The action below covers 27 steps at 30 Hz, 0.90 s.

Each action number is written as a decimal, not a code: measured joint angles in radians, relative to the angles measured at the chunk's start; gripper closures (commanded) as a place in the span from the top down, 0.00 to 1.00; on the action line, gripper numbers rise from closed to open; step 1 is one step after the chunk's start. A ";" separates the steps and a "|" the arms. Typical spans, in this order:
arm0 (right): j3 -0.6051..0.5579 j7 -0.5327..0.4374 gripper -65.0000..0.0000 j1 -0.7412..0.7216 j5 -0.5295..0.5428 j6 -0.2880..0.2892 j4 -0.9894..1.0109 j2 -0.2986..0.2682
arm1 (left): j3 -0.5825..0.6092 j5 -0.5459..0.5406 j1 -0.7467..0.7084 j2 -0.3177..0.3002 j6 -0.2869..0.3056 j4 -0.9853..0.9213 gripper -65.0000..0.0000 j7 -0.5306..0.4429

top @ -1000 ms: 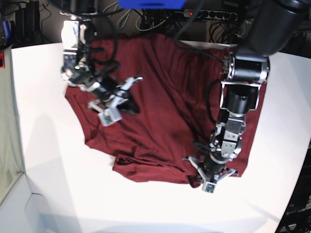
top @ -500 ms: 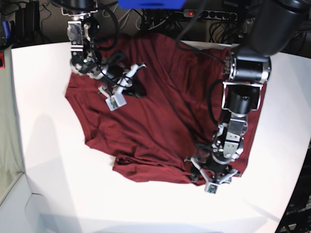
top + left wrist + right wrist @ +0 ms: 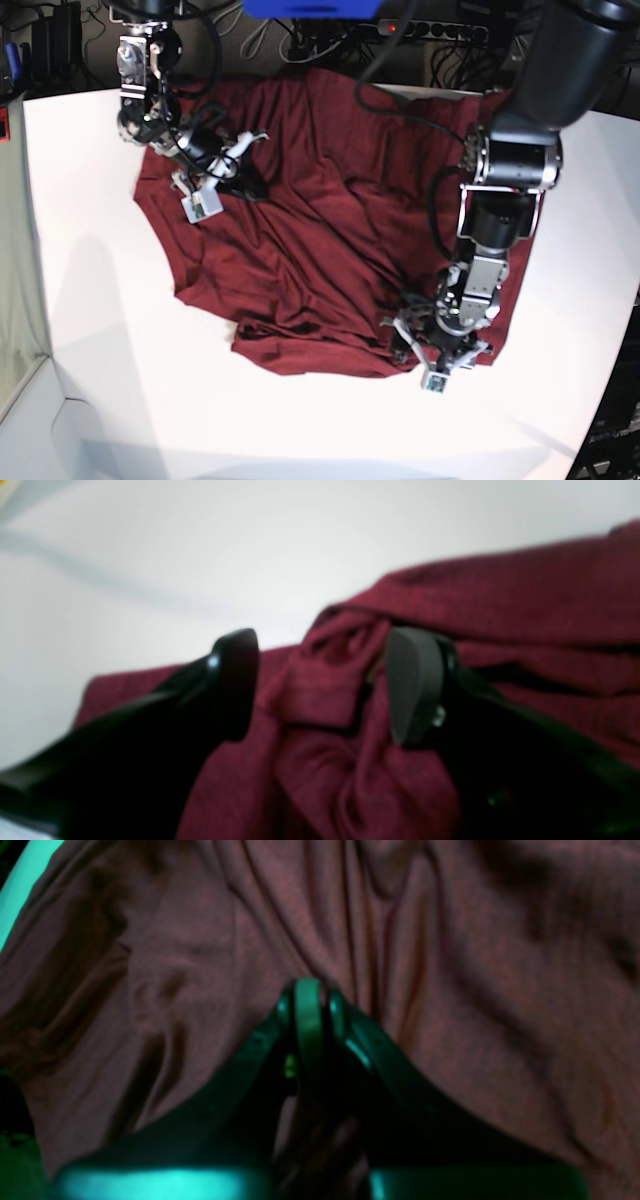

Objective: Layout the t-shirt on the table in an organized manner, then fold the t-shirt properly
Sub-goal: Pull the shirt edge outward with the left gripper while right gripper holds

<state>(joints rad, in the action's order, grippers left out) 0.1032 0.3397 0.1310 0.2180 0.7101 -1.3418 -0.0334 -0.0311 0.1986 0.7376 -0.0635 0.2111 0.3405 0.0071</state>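
Note:
The dark maroon t-shirt point(image 3: 330, 200) lies spread and wrinkled across the white table point(image 3: 100, 300). My right gripper point(image 3: 215, 175) sits on its back-left part. In the right wrist view the right gripper point(image 3: 310, 990) is shut, with folds of the t-shirt point(image 3: 475, 965) running into its tips. My left gripper point(image 3: 437, 355) is at the shirt's front-right hem. The left wrist view shows the left gripper point(image 3: 322, 680) open, a loose bunch of the t-shirt point(image 3: 525, 595) between the spread jaws, and bare table point(image 3: 200, 555) beyond.
Cables and a power strip point(image 3: 430, 30) run behind the table's back edge. A dark rack point(image 3: 50, 45) stands at the back left. White tabletop shows to the left of and in front of the shirt.
My left gripper has opened and let go of the hem at the front right. My right gripper has moved toward the back left, still shut, drawing the fabric with it.

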 measured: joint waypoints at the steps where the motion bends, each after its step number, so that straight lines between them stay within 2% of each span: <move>1: 0.000 0.000 0.02 0.000 0.000 0.000 0.000 0.000 | 0.000 0.000 0.001 -0.001 -0.001 0.000 0.60 0.000; 6: 0.000 0.003 0.02 0.000 0.000 0.000 -0.002 0.000 | 0.000 0.000 0.002 -0.005 -0.002 -0.006 0.59 -0.014; 8: 0.000 0.003 0.02 0.000 0.000 0.000 -0.002 0.000 | 0.000 0.000 -0.016 -0.015 -0.001 -0.006 0.51 -0.010; 12: 0.001 0.003 0.02 0.000 0.000 0.000 -0.003 0.000 | 0.000 0.000 -0.034 -0.022 -0.002 -0.010 0.23 -0.004; 13: 0.001 0.003 0.02 0.000 0.000 0.000 -0.004 0.000 | 0.000 0.000 -0.034 -0.021 -0.002 -0.010 0.20 -0.005; 17: 0.001 0.003 0.02 0.000 0.000 0.000 -0.005 -0.001 | 0.000 0.000 -0.034 -0.019 -0.002 -0.006 0.16 -0.007; 19: 0.001 0.003 0.02 0.000 0.000 0.000 -0.005 -0.003 | -0.001 0.000 -0.037 -0.019 -0.002 0.004 0.11 -0.007; 24: 0.001 0.004 0.02 0.000 -0.001 0.000 -0.006 -0.003 | -0.001 0.000 -0.040 -0.022 -0.001 0.142 0.01 0.000; 27: 0.000 0.004 0.02 0.000 0.000 0.000 -0.006 -0.005 | 0.000 0.000 0.005 -0.052 0.005 0.190 0.00 -0.004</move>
<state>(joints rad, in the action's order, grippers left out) 0.1036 0.3439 0.1314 0.2176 0.7101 -1.3479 -0.0383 -0.0311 0.1982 0.7422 -0.1158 0.2165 0.5304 0.0032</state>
